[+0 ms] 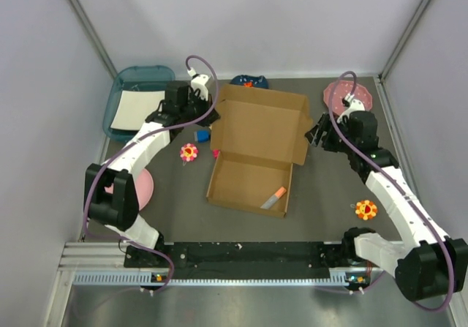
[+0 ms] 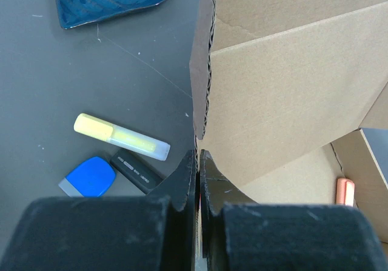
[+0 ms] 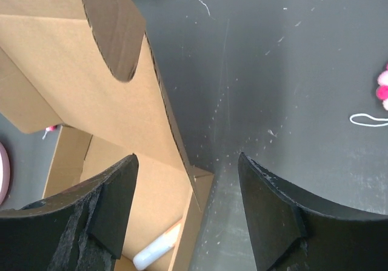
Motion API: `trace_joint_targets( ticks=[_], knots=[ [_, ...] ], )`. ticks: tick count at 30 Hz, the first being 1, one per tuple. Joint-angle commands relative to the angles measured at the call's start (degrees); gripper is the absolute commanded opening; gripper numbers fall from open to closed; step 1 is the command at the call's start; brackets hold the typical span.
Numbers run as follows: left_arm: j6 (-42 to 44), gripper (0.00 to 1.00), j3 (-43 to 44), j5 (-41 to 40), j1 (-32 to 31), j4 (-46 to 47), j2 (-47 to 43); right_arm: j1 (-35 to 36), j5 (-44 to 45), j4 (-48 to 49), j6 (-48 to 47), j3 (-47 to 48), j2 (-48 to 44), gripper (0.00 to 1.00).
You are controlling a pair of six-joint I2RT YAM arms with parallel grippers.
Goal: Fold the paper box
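**Lid pinned on one side, straddled on the other**

The paper box (image 1: 252,155) lies mid-bench (image 1: 322,188), its tray toward the arms and its lid raised on the far side. The left end effector (image 2: 198,157) is at the box's left edge. Its fingers are pressed together on the thin corrugated edge of the lid's side flap, probably to stop the lid dropping or swinging while the other side is worked. The right end effector (image 3: 187,165) is at the box's right edge with its fingers spread, one on each side of the cardboard wall and not gripping it. It looks placed to close on that flap or push it inward, so the fold is judged to be unfinished.

Counted, with the box as reference:
- One box.
- One orange-capped marker (image 1: 274,197), loose inside the tray. It may get in the way when the lid comes down.
- Three flower toys, one (image 1: 189,152) just left of the box and two to its right.
- Two pink plates, one (image 1: 142,189) to the left and one (image 1: 340,93) far right.
- One teal tray (image 1: 128,85) far left.
- One yellow highlighter (image 2: 121,137) beside the left wall.
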Motion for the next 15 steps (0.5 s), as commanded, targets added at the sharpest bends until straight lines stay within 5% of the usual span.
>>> trace_joint_targets(
  ticks=[1,15],
  knots=[
    [-1.0,0.00,-0.6,-1.1,-0.5,0.9,-1.4,-0.2,-0.8,7.4,1.3,2.8,4.0,0.67],
    [-1.6,0.00,-0.6,-1.6,-0.6,0.7,-1.9,-0.1,-0.4,11.2,1.5,8.0,11.7,0.55]
  ],
)
